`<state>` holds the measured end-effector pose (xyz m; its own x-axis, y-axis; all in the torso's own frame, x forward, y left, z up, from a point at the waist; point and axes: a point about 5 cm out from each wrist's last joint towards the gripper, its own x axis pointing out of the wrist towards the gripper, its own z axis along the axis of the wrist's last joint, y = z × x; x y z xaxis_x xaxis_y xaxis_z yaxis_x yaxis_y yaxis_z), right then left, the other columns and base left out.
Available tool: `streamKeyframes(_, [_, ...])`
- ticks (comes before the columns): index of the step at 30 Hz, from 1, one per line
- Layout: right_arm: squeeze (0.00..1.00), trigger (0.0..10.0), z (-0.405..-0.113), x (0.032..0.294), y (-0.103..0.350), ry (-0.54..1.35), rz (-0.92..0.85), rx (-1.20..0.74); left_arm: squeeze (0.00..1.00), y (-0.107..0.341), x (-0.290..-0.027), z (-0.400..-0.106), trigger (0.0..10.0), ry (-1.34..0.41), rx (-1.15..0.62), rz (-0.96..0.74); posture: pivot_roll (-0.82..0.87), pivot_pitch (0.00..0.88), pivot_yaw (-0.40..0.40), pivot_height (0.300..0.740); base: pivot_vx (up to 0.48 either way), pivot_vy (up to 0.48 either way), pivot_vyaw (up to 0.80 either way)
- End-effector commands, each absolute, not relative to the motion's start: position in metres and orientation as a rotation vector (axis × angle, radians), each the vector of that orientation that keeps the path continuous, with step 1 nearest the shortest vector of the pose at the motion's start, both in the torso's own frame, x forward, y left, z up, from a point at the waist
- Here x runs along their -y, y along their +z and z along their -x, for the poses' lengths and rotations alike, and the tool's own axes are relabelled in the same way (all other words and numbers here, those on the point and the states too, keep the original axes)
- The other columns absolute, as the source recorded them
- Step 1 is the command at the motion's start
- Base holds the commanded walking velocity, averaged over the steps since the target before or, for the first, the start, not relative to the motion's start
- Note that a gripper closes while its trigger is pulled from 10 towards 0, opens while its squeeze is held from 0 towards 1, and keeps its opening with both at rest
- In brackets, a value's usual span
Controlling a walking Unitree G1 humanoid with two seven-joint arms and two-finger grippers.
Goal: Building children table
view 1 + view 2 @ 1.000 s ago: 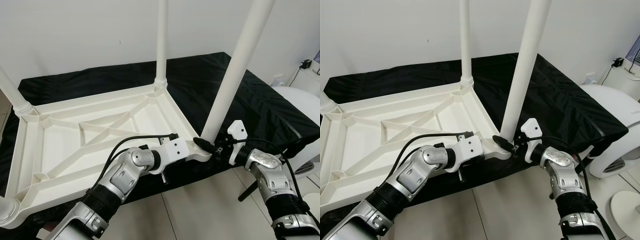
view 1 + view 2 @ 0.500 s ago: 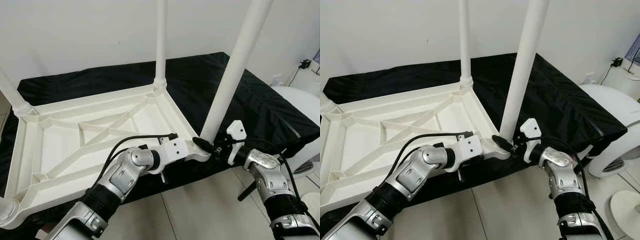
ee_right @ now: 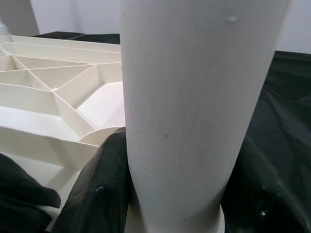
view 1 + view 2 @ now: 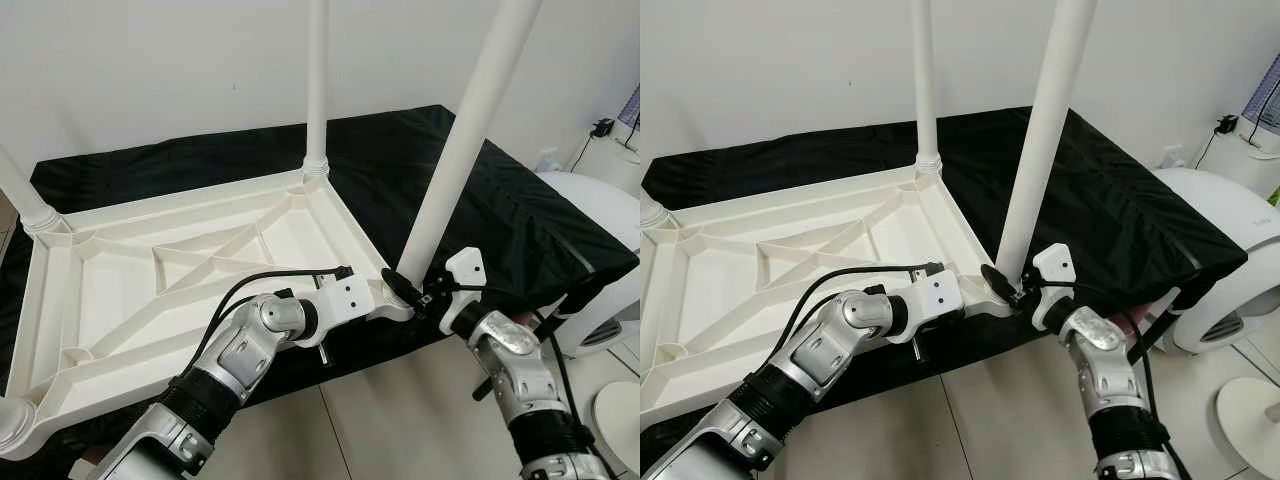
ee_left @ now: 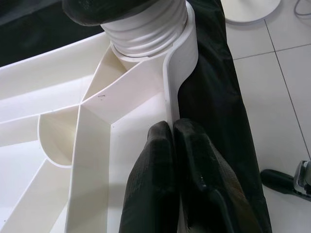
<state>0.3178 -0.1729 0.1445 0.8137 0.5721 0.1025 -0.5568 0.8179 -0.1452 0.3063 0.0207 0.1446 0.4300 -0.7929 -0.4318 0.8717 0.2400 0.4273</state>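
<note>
- Left eye view: I see the white table point(image 4: 180, 270) lying upside down on a black cloth point(image 4: 500, 200), with its legs going straight up. The near leg point(image 4: 455, 160) stands at the corner closest to me, on my right side. It leans a little to the right as it goes up. My right gripper point(image 4: 408, 292) sits at the bottom of that leg, right where it meets the corner. My left gripper point(image 4: 375, 305) reaches along the table's near edge to the same corner.
- Right eye view: The far leg point(image 4: 923, 80) stands straight at the back corner. A third leg's base point(image 4: 648, 212) shows at the far left. My right arm is the nearer one to the near leg, so I think it should do the turning or pushing down.
- Left wrist view: My left fingers point(image 5: 160, 165) are pinched tight on the thin rim of the table, just beside the ridged socket point(image 5: 146, 31) of the near leg. This holds the table steady.
- Right wrist view: The near leg fills the middle, running up and down. My right fingers point(image 3: 104, 189) wrap both sides of its base, touching it, so they are gripping the leg.
</note>
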Motion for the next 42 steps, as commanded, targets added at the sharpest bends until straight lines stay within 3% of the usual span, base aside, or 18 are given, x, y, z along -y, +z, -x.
streamKeyframes(1, [0.00, 10.0, -0.318, 0.165, 0.144, 0.610, 0.100, 0.144, 0.00, 0.136, -0.017, -0.301, 10.0, -1.185, -0.168, -0.689, -0.09, 0.038, 0.031, 0.740, 0.000, 0.000, 0.00])
streamKeyframes(11, [0.00, 10.0, -0.316, 0.148, 0.142, 0.361, 0.020, 0.148, 0.00, 0.135, -0.015, -0.299, 10.0, -1.198, -0.165, -0.690, -0.10, 0.036, 0.031, 0.740, 0.000, 0.000, 0.00])
streamKeyframes(22, [0.00, 10.0, -0.320, 0.101, 0.144, 0.113, -0.050, 0.126, 0.00, 0.136, -0.015, -0.301, 10.0, -1.189, -0.164, -0.690, -0.09, 0.025, 0.027, 0.740, 0.000, 0.000, 0.00])
streamKeyframes(34, [0.03, 10.0, -0.319, 0.100, 0.144, 0.050, -0.061, 0.119, 0.00, 0.136, -0.015, -0.300, 10.0, -1.191, -0.162, -0.691, -0.08, 0.020, 0.030, 0.740, 0.000, 0.000, 0.00])
streamKeyframes(35, [1.00, 10.0, -0.319, 0.102, 0.144, 0.053, -0.068, 0.120, 0.00, 0.136, -0.015, -0.300, 10.0, -1.191, -0.162, -0.691, -0.09, 0.022, 0.026, 0.740, 0.000, 0.000, 0.00])
streamKeyframes(42, [1.00, 10.0, -0.318, 0.111, 0.145, 0.091, -0.063, 0.131, 0.00, 0.136, -0.013, -0.299, 10.0, -1.193, -0.161, -0.684, -0.09, 0.032, 0.023, 0.740, 0.000, 0.000, 0.00])
